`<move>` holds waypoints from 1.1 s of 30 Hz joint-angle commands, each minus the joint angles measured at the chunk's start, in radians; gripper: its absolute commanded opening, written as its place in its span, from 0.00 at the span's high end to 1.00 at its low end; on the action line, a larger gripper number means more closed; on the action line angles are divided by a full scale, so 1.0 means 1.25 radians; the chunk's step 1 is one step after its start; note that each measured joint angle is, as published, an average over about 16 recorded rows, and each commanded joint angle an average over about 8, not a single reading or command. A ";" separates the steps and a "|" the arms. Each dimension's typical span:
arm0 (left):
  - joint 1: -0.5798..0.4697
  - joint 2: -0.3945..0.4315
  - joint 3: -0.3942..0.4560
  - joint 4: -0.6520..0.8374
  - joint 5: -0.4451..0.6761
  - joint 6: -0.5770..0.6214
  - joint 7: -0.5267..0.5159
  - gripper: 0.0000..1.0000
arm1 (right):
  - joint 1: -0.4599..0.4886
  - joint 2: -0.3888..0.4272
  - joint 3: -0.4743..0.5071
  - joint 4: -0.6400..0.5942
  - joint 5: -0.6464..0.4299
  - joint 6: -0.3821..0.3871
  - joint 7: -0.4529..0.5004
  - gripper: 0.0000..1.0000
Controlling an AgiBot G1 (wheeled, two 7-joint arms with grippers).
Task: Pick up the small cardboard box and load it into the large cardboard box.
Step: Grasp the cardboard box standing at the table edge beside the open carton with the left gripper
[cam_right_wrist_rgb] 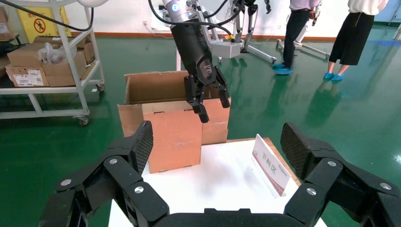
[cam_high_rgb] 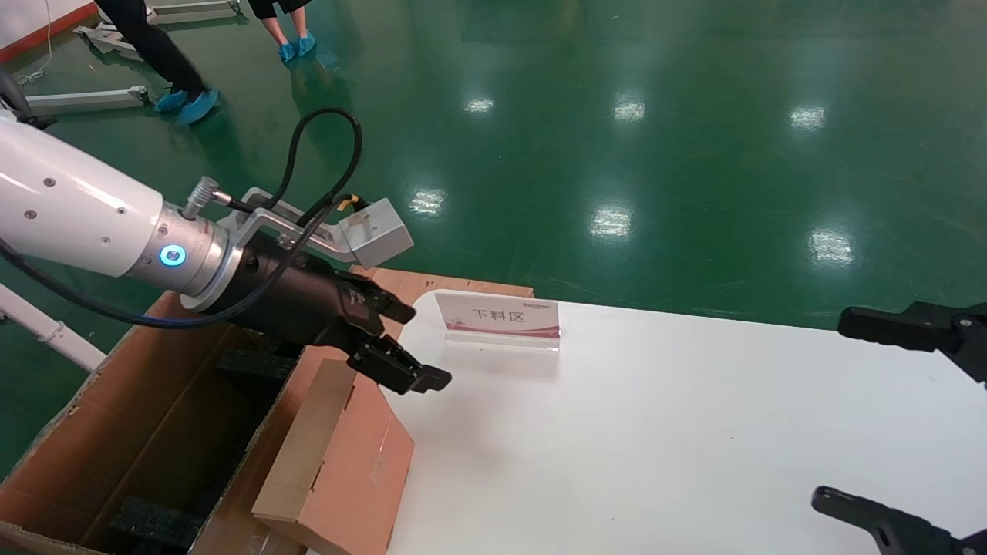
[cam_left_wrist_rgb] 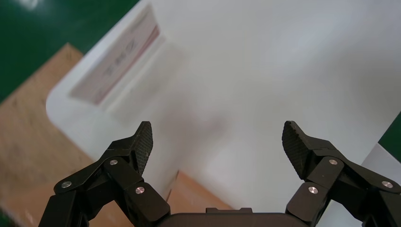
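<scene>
The small cardboard box (cam_high_rgb: 339,462) stands on edge at the white table's left edge, against the large cardboard box (cam_high_rgb: 116,432); the right wrist view shows the small cardboard box (cam_right_wrist_rgb: 172,135) in front of the large cardboard box (cam_right_wrist_rgb: 151,87). Black foam blocks (cam_high_rgb: 154,520) lie on the big carton's floor. My left gripper (cam_high_rgb: 426,345) hangs open just above the small box's far top corner, holding nothing. In the left wrist view the left gripper (cam_left_wrist_rgb: 217,142) spans bare table, with a corner of the small cardboard box (cam_left_wrist_rgb: 194,194) below it. My right gripper (cam_high_rgb: 831,408) waits open at the table's right side.
A white sign stand (cam_high_rgb: 500,317) with red trim sits at the far edge of the white table (cam_high_rgb: 655,432). A wooden board (cam_high_rgb: 478,289) shows under the table's far left corner. People (cam_high_rgb: 185,92) stand on the green floor beyond. A shelf cart (cam_right_wrist_rgb: 52,71) stands farther off.
</scene>
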 commanded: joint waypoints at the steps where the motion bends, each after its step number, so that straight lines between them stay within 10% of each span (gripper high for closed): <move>1: -0.019 -0.001 0.028 -0.001 0.014 0.002 -0.039 0.00 | 0.000 0.000 0.000 0.000 0.000 0.000 0.000 0.00; 33: -0.368 0.040 0.604 0.000 -0.003 0.004 -0.395 0.00 | 0.000 0.001 -0.002 0.000 0.001 0.001 -0.001 0.00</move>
